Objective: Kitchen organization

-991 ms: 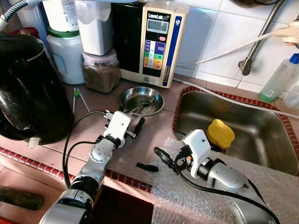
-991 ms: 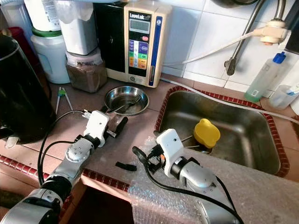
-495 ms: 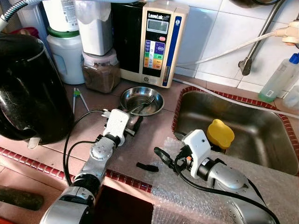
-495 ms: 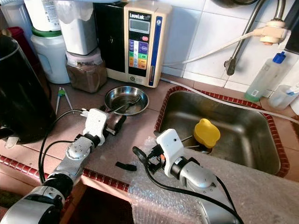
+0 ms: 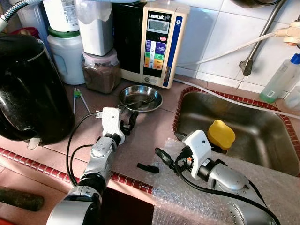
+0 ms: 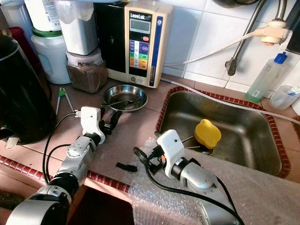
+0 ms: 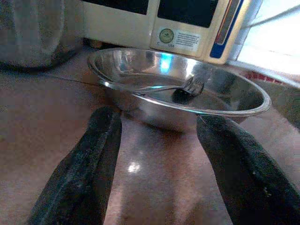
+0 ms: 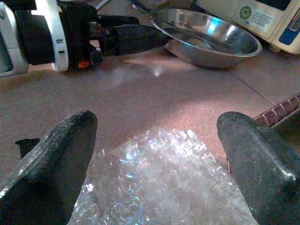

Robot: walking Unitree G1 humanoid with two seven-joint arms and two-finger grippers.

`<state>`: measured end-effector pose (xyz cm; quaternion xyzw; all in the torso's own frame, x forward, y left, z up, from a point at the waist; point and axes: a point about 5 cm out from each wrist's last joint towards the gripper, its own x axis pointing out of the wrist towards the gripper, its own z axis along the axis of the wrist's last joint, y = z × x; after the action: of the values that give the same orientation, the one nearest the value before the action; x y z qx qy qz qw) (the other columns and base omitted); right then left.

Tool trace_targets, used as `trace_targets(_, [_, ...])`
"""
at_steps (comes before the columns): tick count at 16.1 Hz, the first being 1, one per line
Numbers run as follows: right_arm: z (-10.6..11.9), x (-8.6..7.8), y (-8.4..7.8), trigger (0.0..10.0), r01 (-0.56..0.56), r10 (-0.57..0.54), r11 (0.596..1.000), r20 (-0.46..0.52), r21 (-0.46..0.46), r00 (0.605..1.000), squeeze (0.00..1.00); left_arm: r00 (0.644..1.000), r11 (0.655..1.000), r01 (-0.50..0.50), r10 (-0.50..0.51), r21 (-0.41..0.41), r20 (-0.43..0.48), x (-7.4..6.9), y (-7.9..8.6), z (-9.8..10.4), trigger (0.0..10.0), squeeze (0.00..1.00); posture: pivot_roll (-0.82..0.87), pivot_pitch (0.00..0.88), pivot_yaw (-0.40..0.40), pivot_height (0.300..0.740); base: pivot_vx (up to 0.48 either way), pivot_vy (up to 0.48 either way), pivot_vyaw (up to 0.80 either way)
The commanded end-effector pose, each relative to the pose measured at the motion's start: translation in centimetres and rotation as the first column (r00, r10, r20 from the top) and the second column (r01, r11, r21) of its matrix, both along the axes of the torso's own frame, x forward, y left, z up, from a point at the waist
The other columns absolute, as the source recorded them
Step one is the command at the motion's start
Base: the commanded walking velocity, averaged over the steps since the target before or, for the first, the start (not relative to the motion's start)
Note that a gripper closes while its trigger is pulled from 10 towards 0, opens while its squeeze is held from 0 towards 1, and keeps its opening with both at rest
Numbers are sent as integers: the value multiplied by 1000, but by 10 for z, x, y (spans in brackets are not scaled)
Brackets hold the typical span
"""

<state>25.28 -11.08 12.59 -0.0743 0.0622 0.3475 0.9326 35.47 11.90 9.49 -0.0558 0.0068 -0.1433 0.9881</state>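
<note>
On surface beside sink [image 5: 262, 140]: steel bowl [image 5: 140, 98] holding fork [image 7: 180, 87]. Left gripper [image 5: 127, 125] low, fingers apart, in front of bowl. Right gripper [image 5: 161, 157] idle over bubble wrap [image 8: 159, 187], fingers apart.

We are seeing shiny silver bowl [image 5: 140, 98] on reddish-brown counter [image 5: 150, 136]. Yellow sponge [image 5: 221, 134] sitting in grey steel sink [image 5: 262, 140]. Black kettle [image 5: 28, 89] gleaming; cream water unit [image 5: 161, 44] showing multicoloured buttons; wall tiles [image 5: 220, 33] looking white.
</note>
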Motion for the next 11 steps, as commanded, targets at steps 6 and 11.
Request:
trace_targets(6, [-2, 1, -4, 10000, 14, -14, 1000, 1, -15, 1000, 0, 1000, 1000, 15, -16, -24, -26, 2, 1, 1, 10000, 757, 50, 0, -63, 740, 0, 0, 0])
trace_targets(11, [-4, 1, -4, 10000, 10, -10, 1000, -3, -18, 1000, 0, 999, 994, 44, -46, -100, -23, -7, 10, -2, 10000, 1000, 58, 0, -65, 740, 0, 0, 0])
